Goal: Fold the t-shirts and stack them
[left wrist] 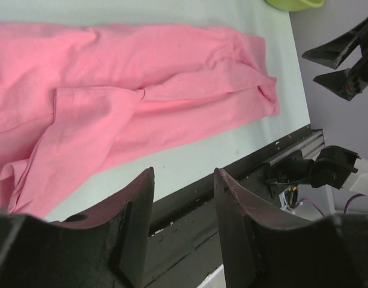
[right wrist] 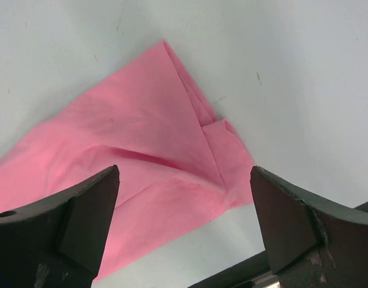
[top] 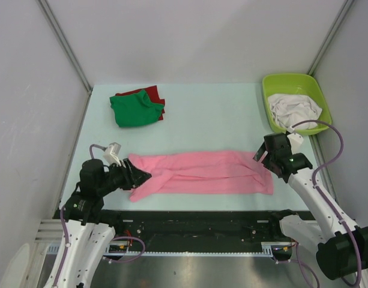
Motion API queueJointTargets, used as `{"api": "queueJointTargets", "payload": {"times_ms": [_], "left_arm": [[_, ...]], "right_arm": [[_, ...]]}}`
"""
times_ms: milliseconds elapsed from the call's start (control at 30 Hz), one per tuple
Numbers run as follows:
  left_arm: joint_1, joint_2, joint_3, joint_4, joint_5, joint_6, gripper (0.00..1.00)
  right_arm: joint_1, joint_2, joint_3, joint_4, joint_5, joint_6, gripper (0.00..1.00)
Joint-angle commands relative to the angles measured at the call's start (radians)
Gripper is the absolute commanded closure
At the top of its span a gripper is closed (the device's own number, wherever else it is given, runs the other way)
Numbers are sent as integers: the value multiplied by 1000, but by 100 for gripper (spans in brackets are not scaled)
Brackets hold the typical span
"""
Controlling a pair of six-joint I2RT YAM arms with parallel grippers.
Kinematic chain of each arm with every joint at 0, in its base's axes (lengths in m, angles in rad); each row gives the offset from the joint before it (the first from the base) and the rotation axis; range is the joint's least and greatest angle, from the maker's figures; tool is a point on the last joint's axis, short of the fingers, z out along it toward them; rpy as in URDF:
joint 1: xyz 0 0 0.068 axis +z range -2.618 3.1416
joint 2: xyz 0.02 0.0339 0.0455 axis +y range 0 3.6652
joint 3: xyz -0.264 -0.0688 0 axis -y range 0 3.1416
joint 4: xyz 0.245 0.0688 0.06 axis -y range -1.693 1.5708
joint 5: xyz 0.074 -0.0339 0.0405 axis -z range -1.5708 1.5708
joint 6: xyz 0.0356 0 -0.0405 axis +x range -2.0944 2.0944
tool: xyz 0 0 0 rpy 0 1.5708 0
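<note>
**Q:** Where does the pink t-shirt (top: 202, 174) lie?

**A:** Flat on the desk (top: 220, 120), close to its near edge. It is folded lengthwise into a long band that runs left to right between the two arms. The left end is broader and rumpled, with a flap doubled over it. The right end closes in a folded corner.

**Q:** What is the state of the left fingers (top: 141, 175)?

**A:** Spread, with a gap between them and no cloth in it. In the top view the tips sit at the band's left end, but they are well above the fabric and do not touch it. In the left wrist view the desk's dark front rail shows through the gap, and the pink cloth lies beyond.

**Q:** And the right fingers (top: 259, 157)?

**A:** Spread wide, pinching nothing. They are placed over the band's right end. In the right wrist view the folded corner lies below and between them.

**Q:** Where are the other shirts?

**A:** The green t-shirt (top: 134, 111), folded, rests on the red t-shirt (top: 152, 94) at the far left of the desk, well apart from the pink band. Red shows only along its far and right edges. The white t-shirts (top: 295, 108) lie crumpled inside the lime-green tub (top: 290, 77) at the far right corner.
</note>
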Motion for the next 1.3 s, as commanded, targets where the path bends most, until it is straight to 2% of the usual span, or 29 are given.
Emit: {"api": "queueJointTargets", "payload": {"times_ms": [0, 100, 200, 233, 267, 367, 467, 600, 767, 933, 1067, 1267], "left_arm": [[-5, 1, -17, 133, 10, -66, 50], [-8, 72, -29, 256, -1, -97, 50], [-16, 214, -1, 330, -39, -57, 50], [-17, 265, 8, 348, -39, -45, 50], [-20, 356, 34, 370, -45, -34, 51], [-28, 519, 77, 402, -99, -37, 55], [-31, 596, 94, 402, -193, -60, 59], [-33, 699, 89, 417, -242, -69, 61], [-33, 736, 79, 425, -277, -71, 62], [-33, 753, 74, 405, -308, -71, 64], [-34, 742, 63, 427, -305, -85, 65], [-33, 723, 59, 425, -299, -77, 69]], "right_arm": [[4, 65, 6, 103, -26, -40, 5], [7, 133, 7, 203, -89, -71, 2], [-19, 190, 9, 306, -167, -80, 0], [-28, 238, 10, 338, -244, -92, 0], [-37, 263, 10, 388, -267, -86, 0], [-70, 352, 15, 457, -373, -73, 5], [-76, 391, 16, 449, -344, -51, 11], [-105, 394, 16, 415, -286, -65, 13], [-139, 351, 18, 378, -277, -102, 12], [-151, 299, 19, 286, -153, -116, 11], [-192, 329, 19, 297, -175, -119, 12], [-203, 386, 18, 355, -203, -120, 28]]}}
